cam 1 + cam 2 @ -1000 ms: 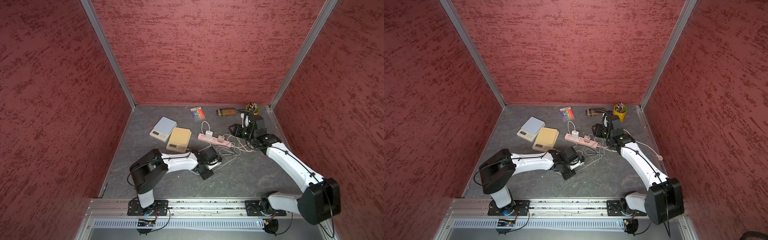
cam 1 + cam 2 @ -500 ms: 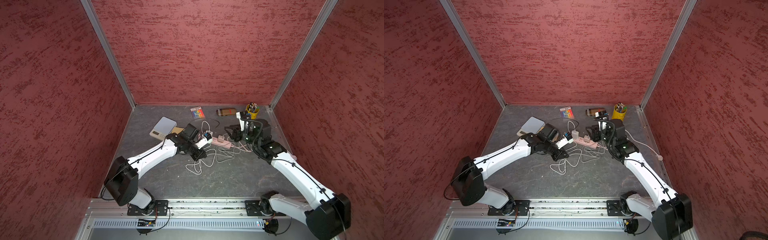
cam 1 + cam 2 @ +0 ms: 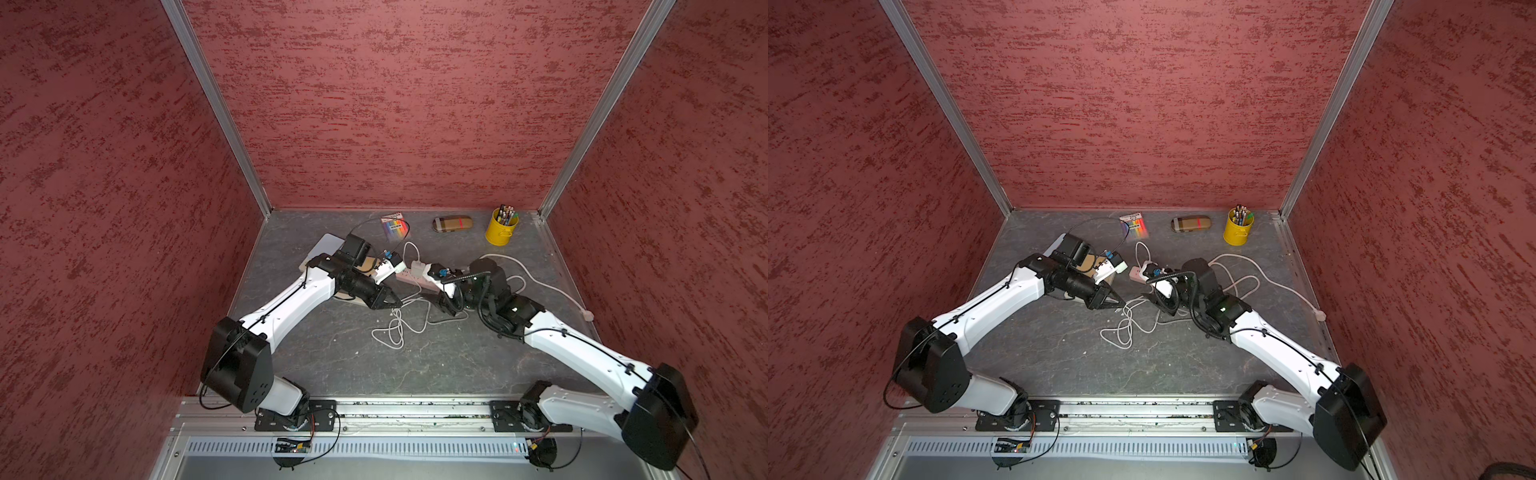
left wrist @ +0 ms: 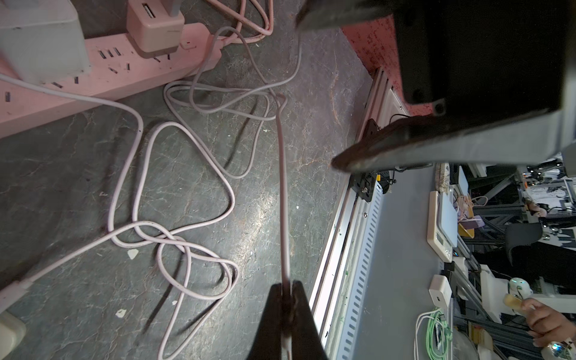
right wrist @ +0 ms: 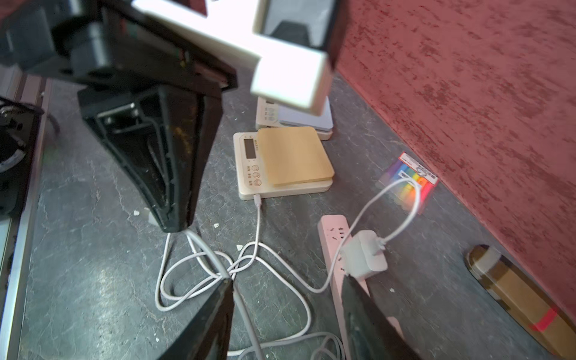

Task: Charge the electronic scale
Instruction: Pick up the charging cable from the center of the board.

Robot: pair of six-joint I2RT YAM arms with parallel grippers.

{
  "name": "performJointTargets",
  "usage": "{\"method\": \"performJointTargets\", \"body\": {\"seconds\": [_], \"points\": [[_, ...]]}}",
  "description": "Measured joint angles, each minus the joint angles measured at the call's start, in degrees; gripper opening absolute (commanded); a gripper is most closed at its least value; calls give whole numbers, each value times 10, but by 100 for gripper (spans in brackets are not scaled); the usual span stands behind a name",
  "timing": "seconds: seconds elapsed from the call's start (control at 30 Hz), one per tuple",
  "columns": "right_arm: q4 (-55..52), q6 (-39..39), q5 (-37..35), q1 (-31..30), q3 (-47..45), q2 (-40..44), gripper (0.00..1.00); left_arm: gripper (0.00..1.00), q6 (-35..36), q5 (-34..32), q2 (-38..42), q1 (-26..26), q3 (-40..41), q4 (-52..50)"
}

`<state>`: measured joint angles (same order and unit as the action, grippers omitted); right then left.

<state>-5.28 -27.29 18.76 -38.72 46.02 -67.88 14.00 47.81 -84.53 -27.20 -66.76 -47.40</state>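
Operator, your left jaws were clenched on the white cable [image 4: 282,187], pinching one strand that ran taut up from the loose tangle on the grey surface [image 4: 78,193], while your right jaws stood parted, holding nothing, over another strand and the end of the pink power strip [image 5: 331,229]. Your tan-topped scale [image 5: 293,159] sat flat on that surface just beside a blue-topped scale [image 5: 307,120], mostly hidden behind your left arm [image 3: 291,303] in both top views. The cable's plug [image 5: 257,199] met its side edge, with the white charger [image 5: 364,257] seated in the strip.
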Motion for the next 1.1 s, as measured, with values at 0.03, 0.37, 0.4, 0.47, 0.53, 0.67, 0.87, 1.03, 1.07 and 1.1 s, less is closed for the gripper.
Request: {"method": "performJointTargets", "body": {"seconds": [0.03, 0.37, 0.4, 0.47, 0.53, 0.67, 0.87, 1.03, 1.07, 1.1], "points": [[-1, -15, -2, -9, 0, -7, 58, 0, 0, 5, 0, 2, -3, -5], [-10, -91, -14, -62, 21, -73, 50, 0, 20, 37, -13, 21, -26, -37], [-9, -94, -18, -65, 27, -82, 43, 0, 22, 40, -14, 21, -28, -41], [-6, -97, -26, -71, 41, -99, 22, 0, 26, 45, -16, 22, -30, -47], [-1, -95, -38, -77, 54, -113, 6, 0, 28, 45, -16, 22, -30, -51], [-7, -68, -55, -82, 69, -131, 0, 5, 24, 22, -9, 28, -26, -37], [-4, 0, -77, -83, 93, -144, 0, 52, -11, -31, 74, 29, 37, 44], [-3, 77, -87, -73, 106, -167, 0, 53, -106, -63, 191, 72, 127, 177], [-4, 96, -86, -69, 106, -173, 0, 52, -130, -62, 210, 89, 147, 210], [-4, 110, -85, -65, 106, -176, 0, 51, -156, -58, 225, 105, 164, 243]]}}
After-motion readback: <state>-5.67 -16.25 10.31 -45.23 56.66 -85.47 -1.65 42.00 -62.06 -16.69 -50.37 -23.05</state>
